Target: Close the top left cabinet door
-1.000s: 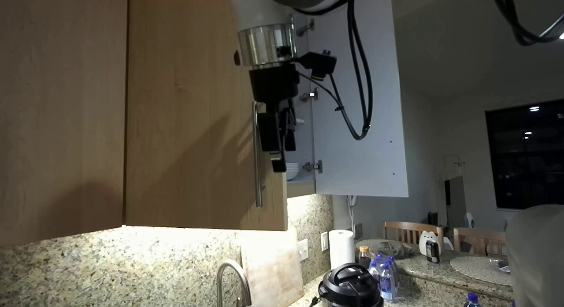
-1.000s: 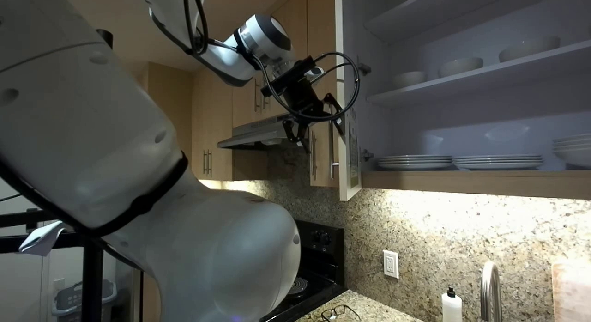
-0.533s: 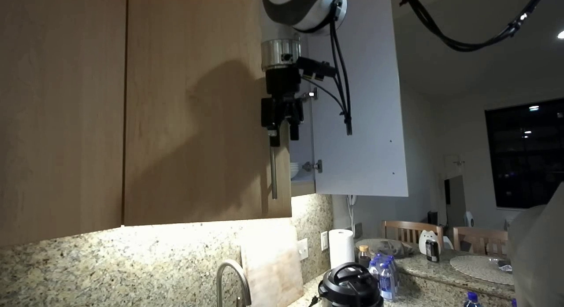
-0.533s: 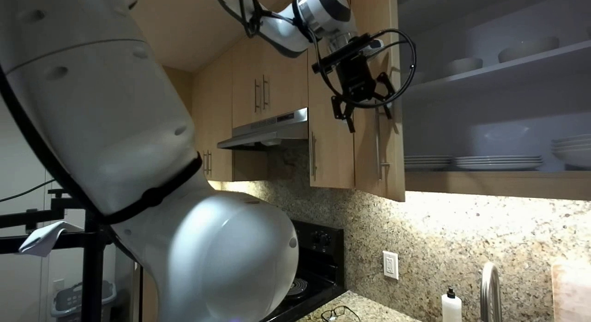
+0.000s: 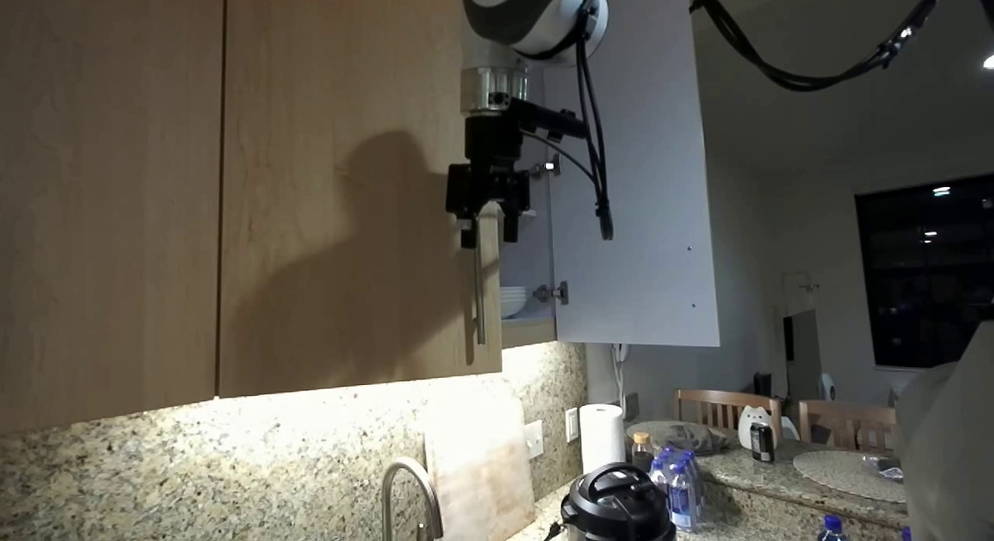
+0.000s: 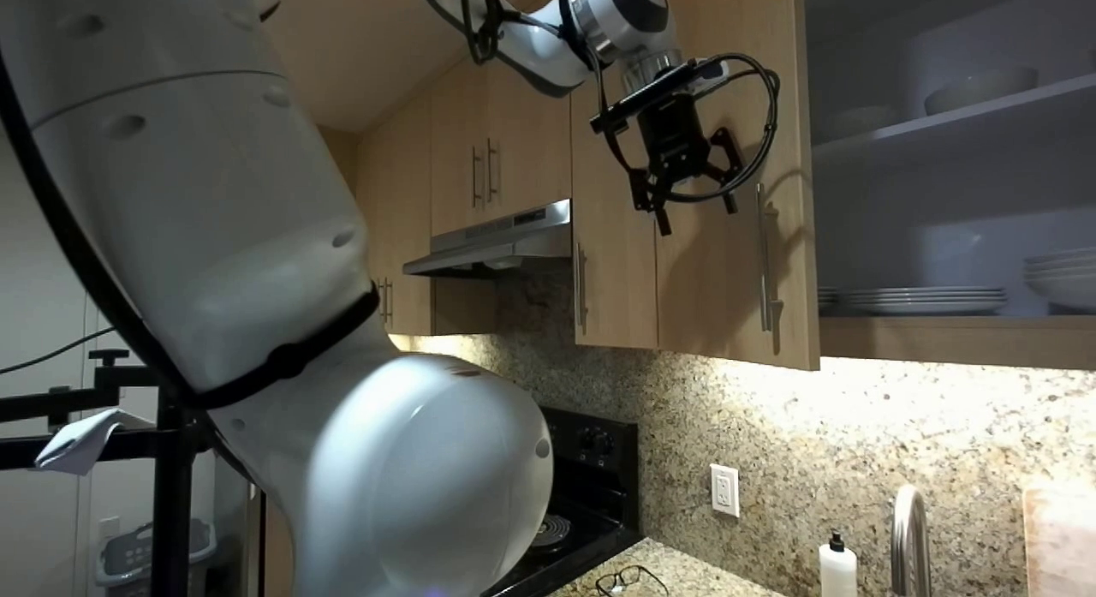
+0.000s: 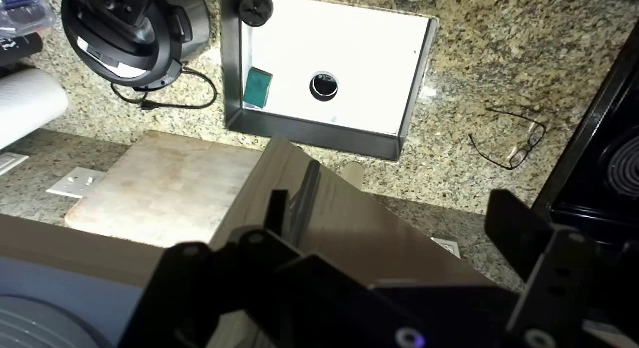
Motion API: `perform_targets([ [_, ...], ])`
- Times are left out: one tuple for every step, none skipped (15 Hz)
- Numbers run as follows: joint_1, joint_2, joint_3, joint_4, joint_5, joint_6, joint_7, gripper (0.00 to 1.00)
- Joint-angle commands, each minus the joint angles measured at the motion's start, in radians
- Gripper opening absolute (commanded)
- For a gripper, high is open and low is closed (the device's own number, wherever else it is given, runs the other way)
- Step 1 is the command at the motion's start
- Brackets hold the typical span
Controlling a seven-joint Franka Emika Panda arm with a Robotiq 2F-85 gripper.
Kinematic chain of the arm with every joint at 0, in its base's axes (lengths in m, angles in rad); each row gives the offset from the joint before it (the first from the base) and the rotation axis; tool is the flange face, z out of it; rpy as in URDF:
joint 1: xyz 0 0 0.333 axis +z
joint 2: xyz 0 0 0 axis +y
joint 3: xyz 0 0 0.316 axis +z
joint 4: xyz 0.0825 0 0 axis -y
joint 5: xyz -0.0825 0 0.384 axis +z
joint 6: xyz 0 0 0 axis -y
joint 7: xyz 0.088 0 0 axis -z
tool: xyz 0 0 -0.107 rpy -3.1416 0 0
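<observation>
"Two fingers [image 7: 511, 233] on one hand [image 6: 698, 219]?"
"Yes, wide apart, holding nothing."
"The door [image 5: 342, 207] with one handle [image 6: 763, 254]?"
"Partly open near the hand, hiding more of one plate pile [image 6: 828, 301] than before."

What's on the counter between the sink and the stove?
In the wrist view, a pair of glasses lies unfolded on the counter, between the sink and the stove.
</observation>
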Motion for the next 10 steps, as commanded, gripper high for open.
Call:
perform_targets([
  [-0.016,-0.016,0.008,-0.023,0.02,0.042,0.031,1.0],
  [-0.017,-0.02,0.012,-0.027,0.018,0.047,0.033,1.0],
  [-0.017,-0.023,0.015,-0.031,0.015,0.052,0.037,1.0],
  [-0.016,-0.03,0.021,-0.042,0.011,0.063,0.045,1.0],
  [-0.016,-0.038,0.028,-0.055,0.007,0.075,0.054,1.0],
  [-0.014,-0.05,0.037,-0.075,-0.001,0.092,0.061,1.0],
  [-0.013,-0.061,0.046,-0.096,-0.007,0.113,0.066,1.0],
  [-0.012,-0.067,0.055,-0.111,-0.012,0.132,0.073,1.0],
  [-0.012,-0.072,0.064,-0.124,-0.017,0.147,0.079,1.0],
  [-0.013,-0.076,0.072,-0.132,-0.019,0.162,0.086,1.0],
])
